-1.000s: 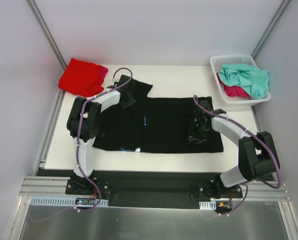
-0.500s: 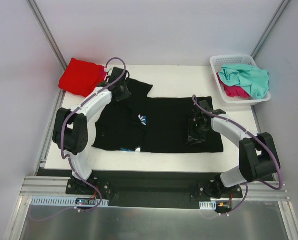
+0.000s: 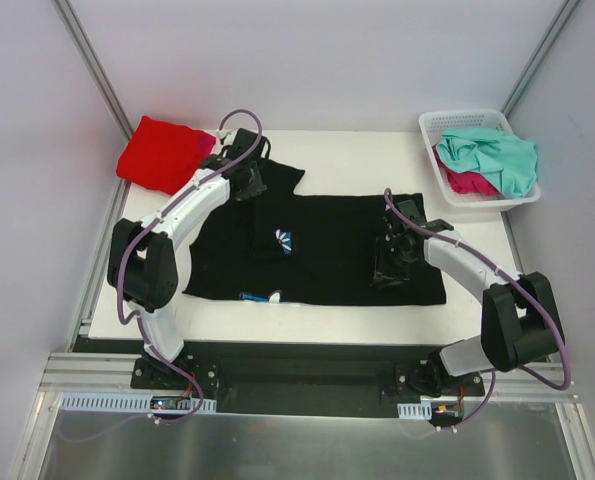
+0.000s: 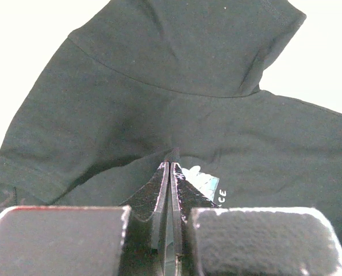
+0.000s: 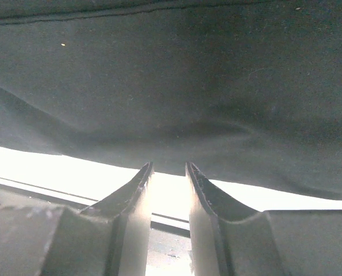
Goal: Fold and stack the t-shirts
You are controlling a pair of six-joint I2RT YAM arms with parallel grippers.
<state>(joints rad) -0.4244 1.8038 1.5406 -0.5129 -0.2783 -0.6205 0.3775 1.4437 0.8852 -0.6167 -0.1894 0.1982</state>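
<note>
The left claw (image 3: 248, 180) (image 4: 171, 164) is pinched shut on the black shirt (image 3: 327, 250) (image 4: 130, 103), with folds of cloth drawn in to its tips. Just beyond it lies a sleeve, and close to its right is a small white print (image 3: 284, 240) (image 4: 202, 181). The right claw (image 3: 385, 268) (image 5: 168, 167) hangs low over the right part of the same shirt (image 5: 171, 75). Its jaws stand narrowly apart with nothing between them, and the white counter (image 3: 357, 150) shows through the gap. The shirt lies spread flat between the two claws. A folded red shirt (image 3: 162, 152) sits just to the left of the left claw. Far to the right of the right claw and beyond it, a white basket (image 3: 457, 118) holds a teal shirt (image 3: 497, 155) on top of a pink shirt (image 3: 467, 183).
</note>
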